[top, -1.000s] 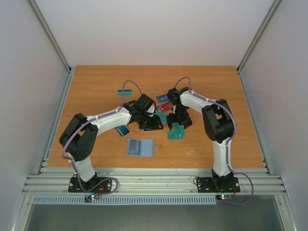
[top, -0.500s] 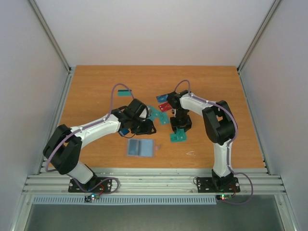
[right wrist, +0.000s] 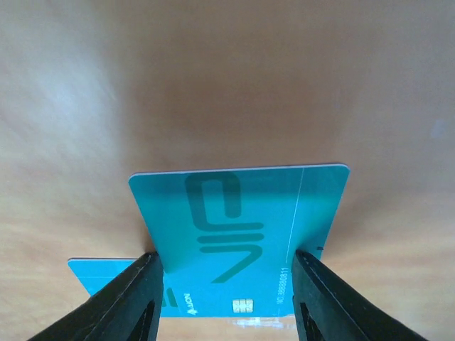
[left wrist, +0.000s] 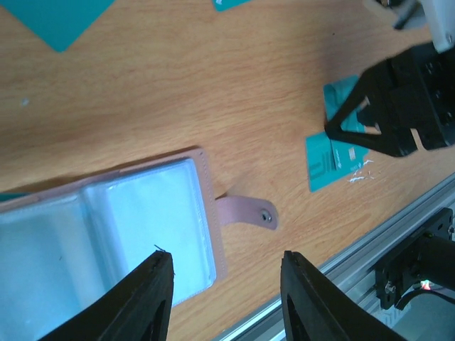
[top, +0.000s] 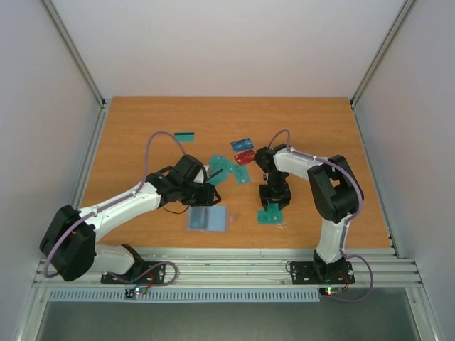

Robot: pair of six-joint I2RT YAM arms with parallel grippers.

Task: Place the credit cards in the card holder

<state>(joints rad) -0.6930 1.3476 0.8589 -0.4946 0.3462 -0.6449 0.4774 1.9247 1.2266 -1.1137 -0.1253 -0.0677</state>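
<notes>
The card holder lies open near the front edge, with clear sleeves and a pink snap strap. My left gripper hovers over its right half, open and empty. My right gripper points down with its fingers against both long edges of a teal card. A second teal card lies under it. These teal cards also show in the left wrist view. Other cards lie behind: teal ones, a red one, a blue one, and a striped one.
The metal rail runs along the front edge, close to the holder and the right gripper's cards. The rail also shows in the left wrist view. White walls enclose the wooden table on three sides.
My left arm has swung towards the front and now hangs over the open holder. My right gripper has moved towards the front edge, and the teal cards moved with it.
</notes>
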